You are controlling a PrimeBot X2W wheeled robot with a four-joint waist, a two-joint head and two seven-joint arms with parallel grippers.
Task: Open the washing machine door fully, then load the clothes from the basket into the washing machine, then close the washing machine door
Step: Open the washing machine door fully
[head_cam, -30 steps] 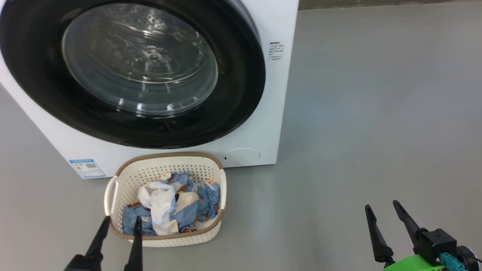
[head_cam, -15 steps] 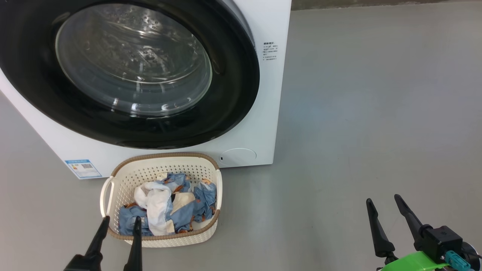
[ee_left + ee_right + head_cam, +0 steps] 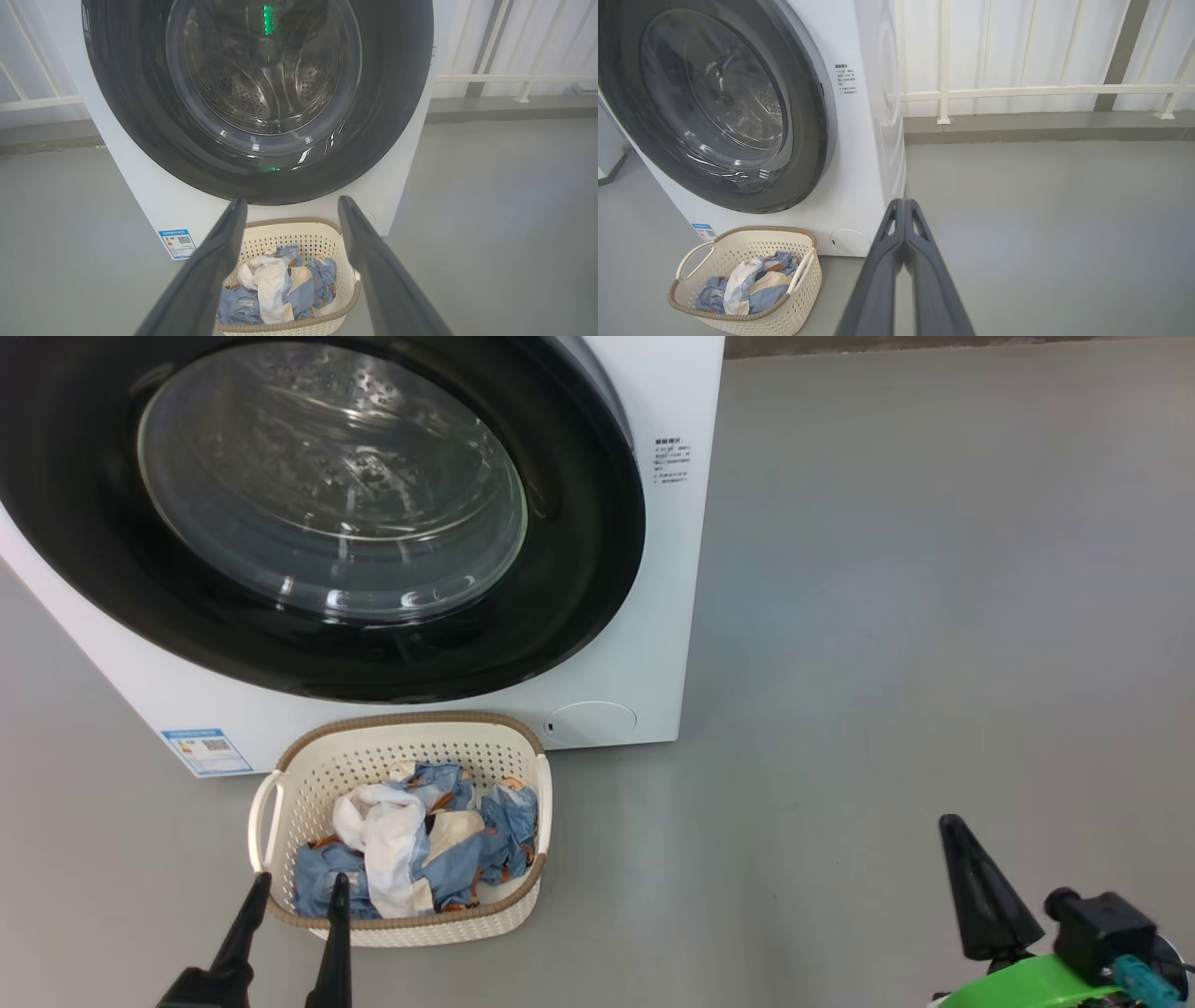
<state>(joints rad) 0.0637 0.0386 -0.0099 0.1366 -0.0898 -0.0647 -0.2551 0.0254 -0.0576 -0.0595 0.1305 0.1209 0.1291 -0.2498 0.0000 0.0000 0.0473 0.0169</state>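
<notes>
The washing machine (image 3: 681, 616) is a white box whose door (image 3: 327, 485), black-rimmed with a glass centre, lies flat against its front. On the floor before it stands the cream basket (image 3: 411, 721), holding blue printed and white clothes (image 3: 420, 849). My left gripper (image 3: 301, 879) is open at the basket's near rim with nothing between its fingers. In the left wrist view it (image 3: 293, 200) frames the basket (image 3: 289, 223) and the clothes (image 3: 275, 284) below the door (image 3: 261, 70). My right gripper (image 3: 952, 823) is shut and empty over bare floor, far right of the basket. Its joined fingertips (image 3: 903, 201) point at the machine's right corner (image 3: 859, 154).
Grey floor (image 3: 934, 616) stretches to the right of the machine. A white railing (image 3: 1017, 88) runs along the back wall. A blue label sticker (image 3: 205, 751) and a round cover (image 3: 590, 719) sit low on the machine's front.
My right gripper's fingers have closed together on nothing. The head view shifted slightly at first. The left gripper, basket and door are unchanged.
</notes>
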